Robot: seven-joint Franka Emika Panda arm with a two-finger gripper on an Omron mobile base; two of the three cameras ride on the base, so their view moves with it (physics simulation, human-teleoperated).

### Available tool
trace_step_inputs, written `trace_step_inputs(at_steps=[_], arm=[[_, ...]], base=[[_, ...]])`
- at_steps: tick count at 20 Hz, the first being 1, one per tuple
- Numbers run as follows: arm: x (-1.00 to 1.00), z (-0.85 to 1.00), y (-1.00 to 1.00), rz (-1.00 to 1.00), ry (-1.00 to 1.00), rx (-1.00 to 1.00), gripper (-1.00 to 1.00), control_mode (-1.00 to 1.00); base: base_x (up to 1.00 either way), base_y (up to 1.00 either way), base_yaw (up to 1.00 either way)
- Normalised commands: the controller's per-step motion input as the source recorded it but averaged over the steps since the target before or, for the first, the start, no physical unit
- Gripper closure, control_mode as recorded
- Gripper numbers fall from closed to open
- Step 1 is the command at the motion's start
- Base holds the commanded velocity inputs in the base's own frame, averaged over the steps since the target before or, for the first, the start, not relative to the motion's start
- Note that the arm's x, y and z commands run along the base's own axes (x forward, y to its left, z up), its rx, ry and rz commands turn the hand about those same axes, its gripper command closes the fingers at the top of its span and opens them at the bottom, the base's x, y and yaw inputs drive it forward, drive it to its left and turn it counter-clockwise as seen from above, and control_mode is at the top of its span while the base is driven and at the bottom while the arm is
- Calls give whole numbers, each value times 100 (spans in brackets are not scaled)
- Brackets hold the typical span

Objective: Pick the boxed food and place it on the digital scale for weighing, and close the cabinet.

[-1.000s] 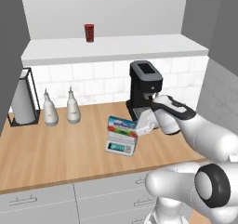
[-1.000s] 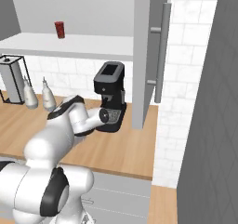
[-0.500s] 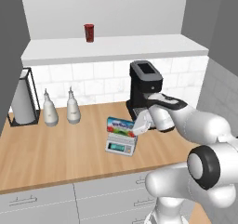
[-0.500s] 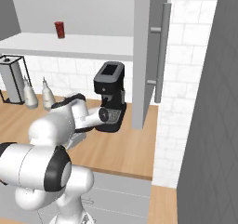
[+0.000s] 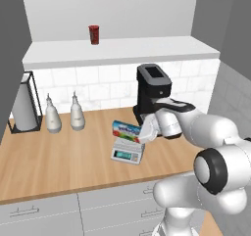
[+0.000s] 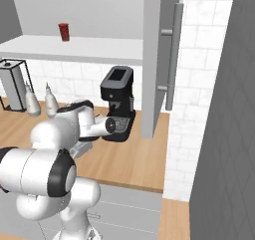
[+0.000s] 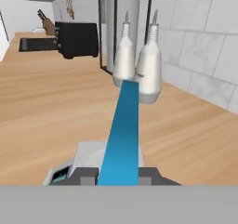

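Gripper [image 5: 147, 130] is clamped on the right end of the box [image 5: 126, 130], holding it just over the scale [image 5: 127, 152] plate.

Both base views look forward and down from behind the arm, left and right, sharing the coffee machine [image 5: 153, 94] [image 6: 117, 103] and the desk [image 5: 59, 156] [image 6: 134, 159]. The hand view skims low and close along the desk toward two white bottles [image 7: 138, 65].

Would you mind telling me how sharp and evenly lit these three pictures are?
Left base view: flat, even light, no glare; the blue flat box above the light-grey scale reads clearly. Right base view: equally soft; the open grey cabinet door is plainly shaded. Hand view: the box is strongly foreshortened, edges slightly soft.
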Motion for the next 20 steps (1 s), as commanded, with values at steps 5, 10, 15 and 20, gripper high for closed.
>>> trace_step_inputs(at_steps=[5,10,15,20], arm=[[-5,0,7,0,0,0,-100,-100],[-3,0,0,0,3,0,-100,-100],[-3,0,-18,0,0,3,-100,-100],[-7,3,-20,0,0,3,-100,-100]], base=[[0,0,0],[0,0,0],[0,0,0],[0,0,0]])
